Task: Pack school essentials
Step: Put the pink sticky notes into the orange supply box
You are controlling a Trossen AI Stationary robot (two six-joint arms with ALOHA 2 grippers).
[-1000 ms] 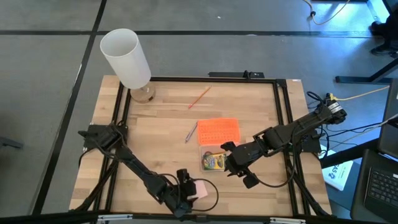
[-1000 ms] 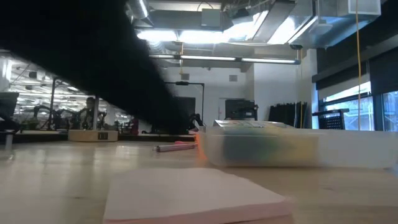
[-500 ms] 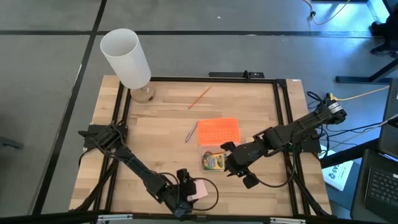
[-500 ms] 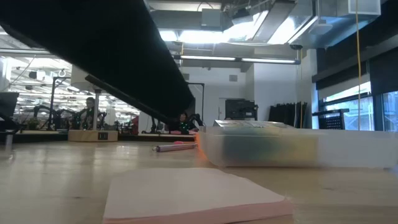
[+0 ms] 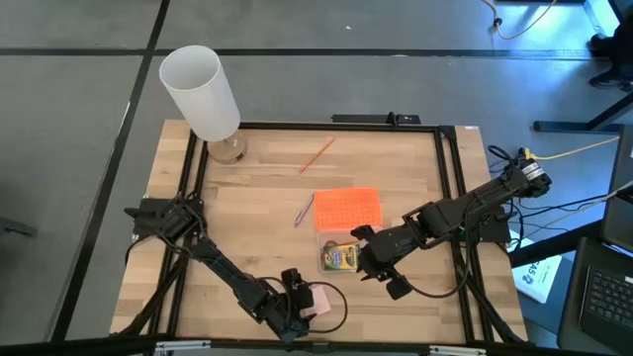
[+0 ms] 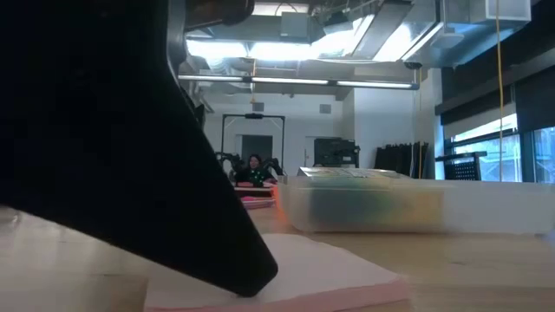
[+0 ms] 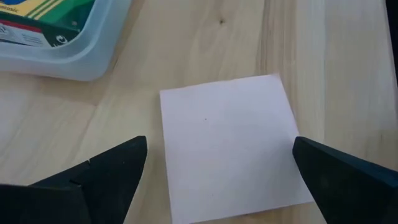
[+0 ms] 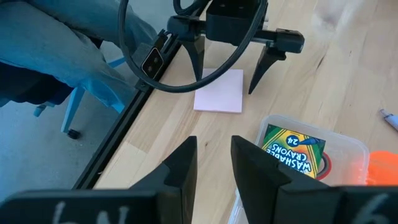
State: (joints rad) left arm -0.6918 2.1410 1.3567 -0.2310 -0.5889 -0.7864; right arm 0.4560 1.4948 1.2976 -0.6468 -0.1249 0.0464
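Sticky-note pad, high view: pink square paper sticky-note pad (image 5: 315,300) lies flat on the wooden tabletop (image 5: 257,198) near its front edge, directly at the left gripper (image 5: 295,302); the right gripper (image 5: 381,265) hangs farther off, beside the clear plastic box (image 5: 341,254) holding the green-and-yellow crayon box (image 5: 341,257). Left arm is plainly the nearer one.
Other items, high view: orange lid (image 5: 346,208) sits just behind the clear box; blue-grey pen (image 5: 303,210) lies beside it; thin red pencil (image 5: 317,154) lies well back; tall white cylinder (image 5: 200,92) stands at the far left corner.
Low view: a dark finger of the left gripper fills the foreground, its tip down at the pad's (image 6: 338,277) near edge; whether it touches cannot be told.
Left wrist view: jaws wide apart, one fingertip (image 7: 118,165) on each side of the pad (image 7: 233,146), which lies centred between them and slightly turned. A square pad has no long axis, so closing should meet opposite edges.
Right wrist view: right jaws close together with a narrow gap, holding nothing; only this view shows the left gripper (image 8: 230,71) from the front, straddling the pad (image 8: 221,91).
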